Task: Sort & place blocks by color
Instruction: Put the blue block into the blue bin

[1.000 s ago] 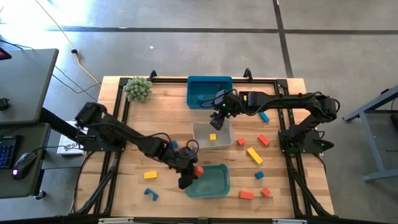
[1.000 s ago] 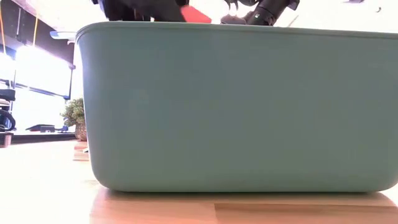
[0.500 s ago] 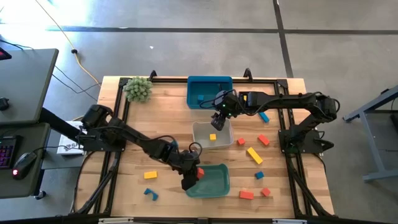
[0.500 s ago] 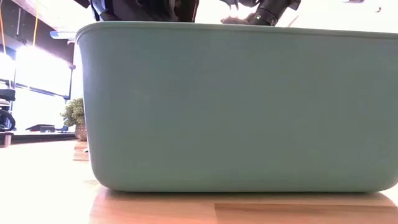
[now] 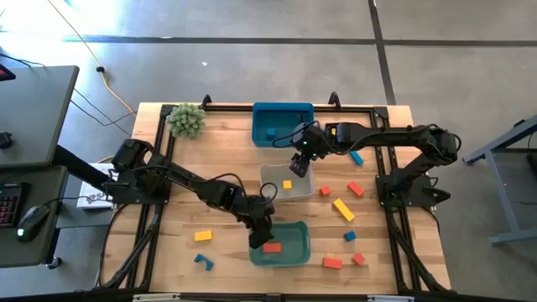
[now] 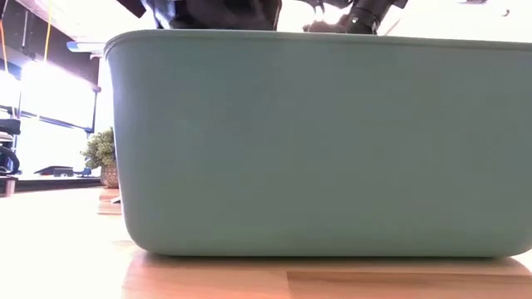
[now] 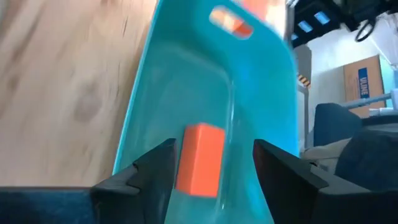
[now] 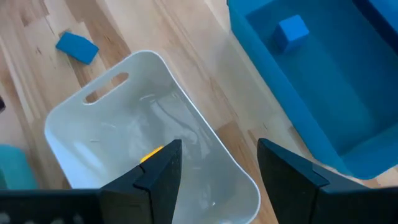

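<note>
While left pincer [image 5: 262,237] gapes, red block [image 5: 271,247] lies in teal bin [image 5: 295,239].

Even daylight fills the high view, with white glare on the floor [image 5: 75,17] at its far left corner. The low view is strongly backlit, its windows blown out. The left wrist view is motion-blurred: the wooden table [image 7: 56,81] beyond its jaws smears.

Teal bin [image 5: 289,247] holds red block [image 5: 271,247]. White bin [image 5: 277,178] holds yellow block [image 5: 287,184]. Blue bin [image 5: 281,112] holds blue block [image 5: 270,132]. Desk [image 5: 226,151] light wood, planked. Plant ball [image 5: 186,119] green. Loose yellow bar [image 5: 343,209], red cube [image 5: 355,189], blue cube [image 5: 350,236].
</note>
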Motion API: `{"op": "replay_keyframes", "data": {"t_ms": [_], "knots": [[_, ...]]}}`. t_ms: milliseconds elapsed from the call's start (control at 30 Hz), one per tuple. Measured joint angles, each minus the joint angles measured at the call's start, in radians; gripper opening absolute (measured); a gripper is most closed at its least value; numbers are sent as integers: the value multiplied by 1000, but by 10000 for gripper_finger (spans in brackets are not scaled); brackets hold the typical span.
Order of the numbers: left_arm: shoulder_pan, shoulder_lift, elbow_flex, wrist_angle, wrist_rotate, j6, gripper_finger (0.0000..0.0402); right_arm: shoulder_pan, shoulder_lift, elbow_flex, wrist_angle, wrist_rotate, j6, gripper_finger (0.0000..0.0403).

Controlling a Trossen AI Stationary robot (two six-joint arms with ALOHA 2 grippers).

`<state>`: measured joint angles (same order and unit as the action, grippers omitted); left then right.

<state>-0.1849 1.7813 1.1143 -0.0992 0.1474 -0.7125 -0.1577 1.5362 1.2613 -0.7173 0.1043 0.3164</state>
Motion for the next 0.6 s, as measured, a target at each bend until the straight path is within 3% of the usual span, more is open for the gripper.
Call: {"op": "replay_keyframes", "data": {"t_ms": [400, 600], "knots": [[126, 0, 138, -243, -5, 321, 197, -63, -157, 0, -122, 53, 100, 197], [225, -29, 155, -273, -1, 455, 197, -108, -211, 0, -217, 97, 132, 197]]}}
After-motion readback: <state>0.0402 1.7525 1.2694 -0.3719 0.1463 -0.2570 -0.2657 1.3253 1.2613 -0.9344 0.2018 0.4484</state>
